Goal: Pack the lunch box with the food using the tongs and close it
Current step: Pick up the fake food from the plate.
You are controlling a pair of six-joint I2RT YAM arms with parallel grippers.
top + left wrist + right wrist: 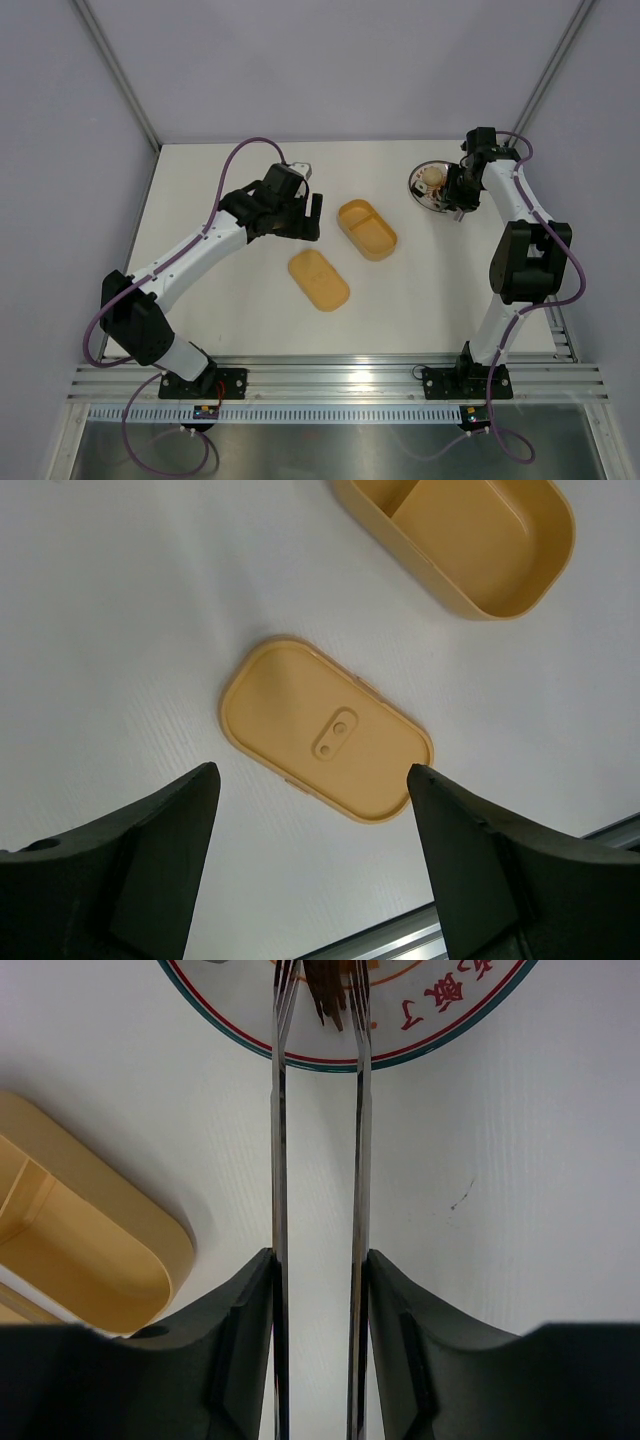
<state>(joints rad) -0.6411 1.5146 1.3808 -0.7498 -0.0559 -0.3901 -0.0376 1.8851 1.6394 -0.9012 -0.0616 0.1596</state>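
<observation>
Top external view is giving me the whole layout. The lunch box (367, 229) is lying open near the middle of the table (420, 310). Its lid (319, 280) is lying flat just beside it toward the near edge, not touching it. The patterned plate (414, 192) is sitting toward the far right corner with the food (432, 181) on it.

I am reading that spread as deliberate: the box is left uncovered so that pieces can go in, and the lid is parked within reach of the left arm for closing.

The right claw (318, 1260) is grasping the tongs (278, 1160), pressing on the outside of both slim arms. The tips are reaching over the plate rim and bracketing a dark brown piece. Squeezing the arms is what pinches the tips, so I judge this to be the pickup of a piece.

The left claw (310, 772) is moving released, jaws wide with nothing between them, above the lid. I take that as approaching the lid.

Counting: one box with two compartments, no food showing in either; one lid; one plate; one pair of tongs. Of the food I am making out one beige piece and some dark brown; the exact number I cannot tell.
</observation>
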